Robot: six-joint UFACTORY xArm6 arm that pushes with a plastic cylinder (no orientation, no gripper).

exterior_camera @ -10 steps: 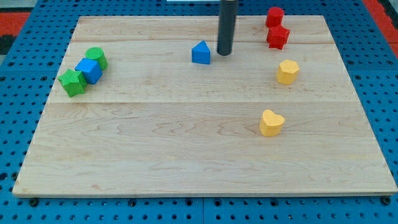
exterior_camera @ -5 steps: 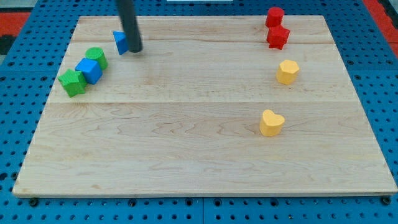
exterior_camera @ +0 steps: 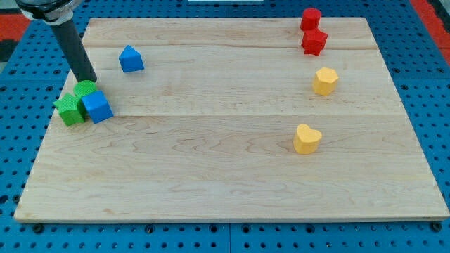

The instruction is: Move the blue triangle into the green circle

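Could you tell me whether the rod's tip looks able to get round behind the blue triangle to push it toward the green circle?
Probably yes. My tip sits just above the green circle, left of the blue triangle. The board around the triangle is bare, so nothing blocks a path to its right side.

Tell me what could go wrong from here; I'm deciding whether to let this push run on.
1. My tip sits at the green circle, far from the blue triangle; moving on may shove the target away.
2. The green circle touches the blue cube and the green star, so the cluster may scatter toward the board's left edge.
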